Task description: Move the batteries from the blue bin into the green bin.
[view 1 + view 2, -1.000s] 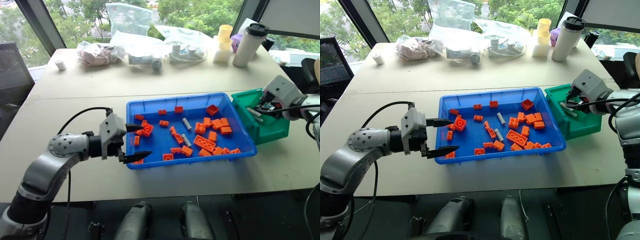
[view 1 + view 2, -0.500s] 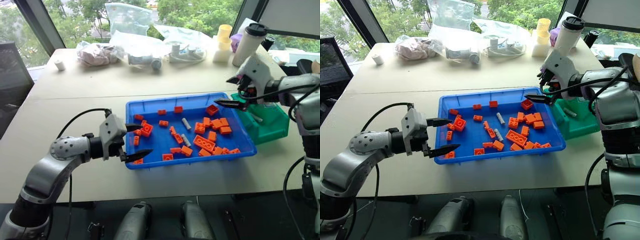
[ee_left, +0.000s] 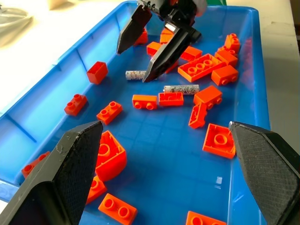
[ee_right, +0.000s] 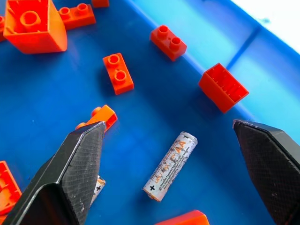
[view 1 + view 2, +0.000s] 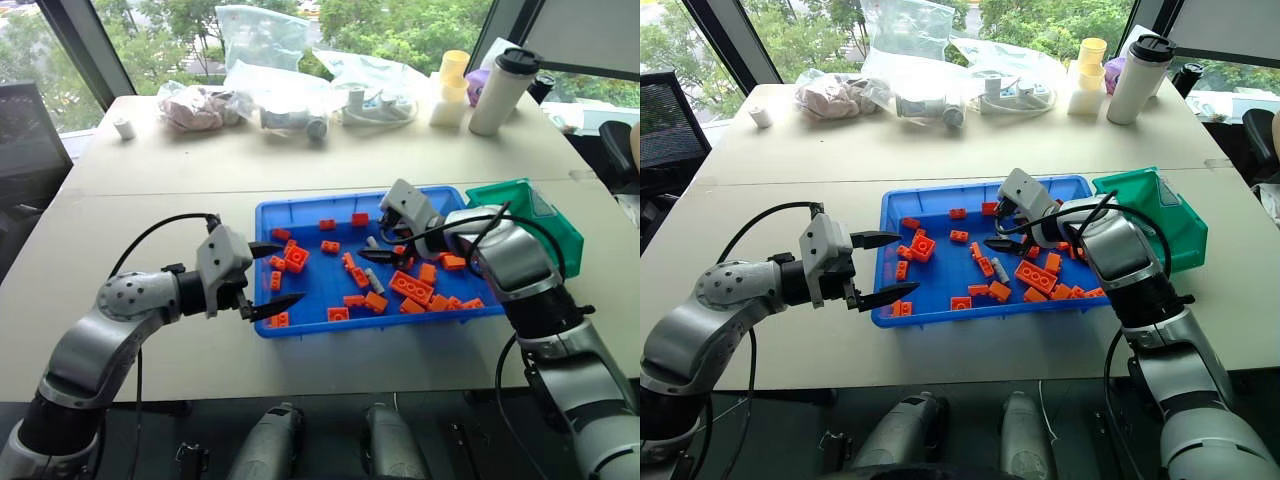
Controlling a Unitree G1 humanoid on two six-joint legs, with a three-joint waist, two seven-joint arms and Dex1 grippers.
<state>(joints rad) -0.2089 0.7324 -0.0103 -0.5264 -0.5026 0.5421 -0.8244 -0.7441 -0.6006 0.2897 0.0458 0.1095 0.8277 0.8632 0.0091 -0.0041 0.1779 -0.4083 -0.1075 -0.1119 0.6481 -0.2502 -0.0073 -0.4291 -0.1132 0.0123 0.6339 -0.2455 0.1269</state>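
Batteries (image 4: 170,166) are seen lying among orange bricks (image 5: 410,286) on the floor of the blue bin (image 5: 300,325), which rests on a pale beige table (image 5: 150,200) set before large windows with green trees behind. At the table's far edge, clear plastic bags (image 5: 262,75), a white travel mug (image 5: 496,90) and a yellow cup (image 5: 451,66) are lined up. The green bin (image 5: 553,225) is placed just beside the blue bin's right end.

Compared with a second ago, the right gripper (image 5: 378,245) has been swung away from the green bin and brought leftward and down over the middle of the blue bin; its fingers, then partly closed, are now spread wide with nothing held. The left gripper (image 5: 268,278) has been kept at the blue bin's left rim, fingers parted and empty.

In the right wrist view, one battery is framed between the two open fingers, lying flat and untouched by either. A second battery (image 3: 181,89) is seen in the left wrist view, just beside the first and near the right gripper's fingertips.
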